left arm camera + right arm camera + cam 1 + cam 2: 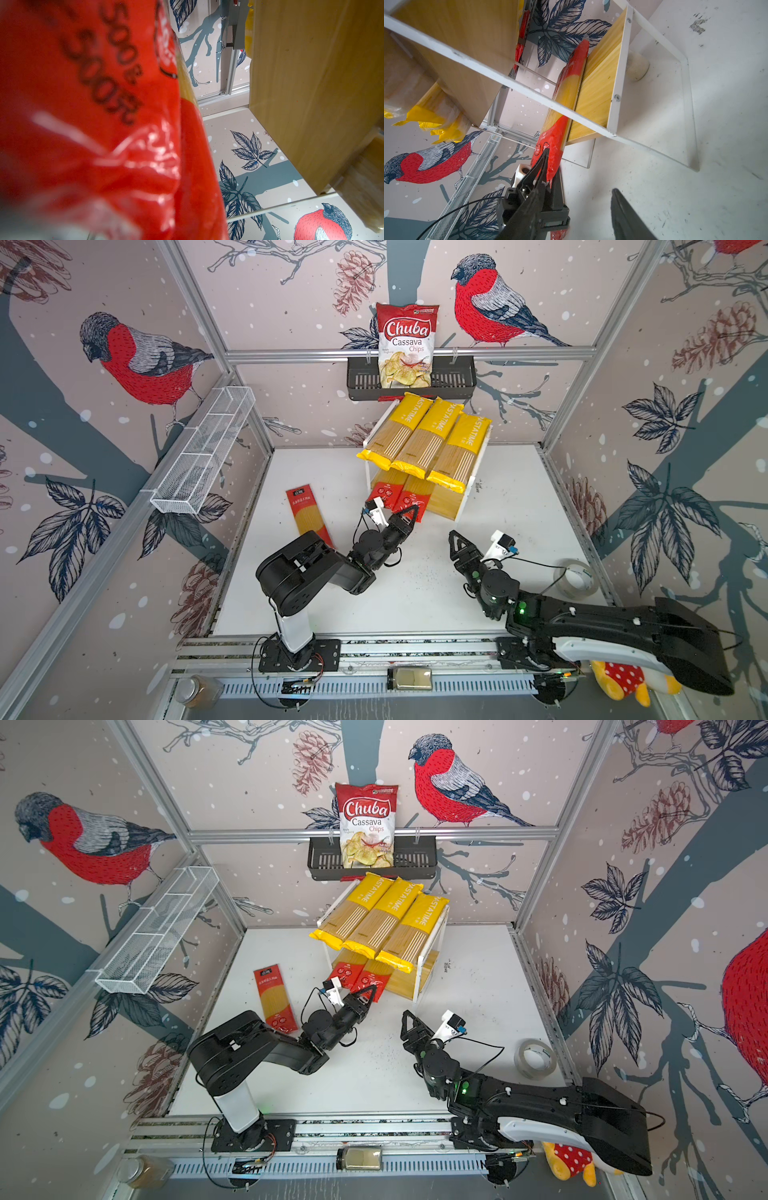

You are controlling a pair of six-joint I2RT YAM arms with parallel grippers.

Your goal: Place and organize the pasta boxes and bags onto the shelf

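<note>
The shelf [446, 502] stands at the back of the table, with three yellow pasta bags [424, 439] across its upper tier. Two red packs lie on the lower tier. My left gripper [409, 514] is shut on the near end of the right-hand one [413, 495], whose red plastic [83, 104] fills the left wrist view. The right wrist view shows this pack [569, 83] resting on the lower board. Another red pack [307, 514] lies flat on the table to the left. My right gripper [455, 539] stands open and empty, right of the left gripper.
A Chuba chips bag [407, 344] stands in the black wall basket [453, 381] above the shelf. A white wire mesh tray [203, 452] hangs on the left wall. A tape roll [575, 576] lies at the table's right edge. Two jars [195, 691] and a plush toy [623, 680] sit beyond the front rail.
</note>
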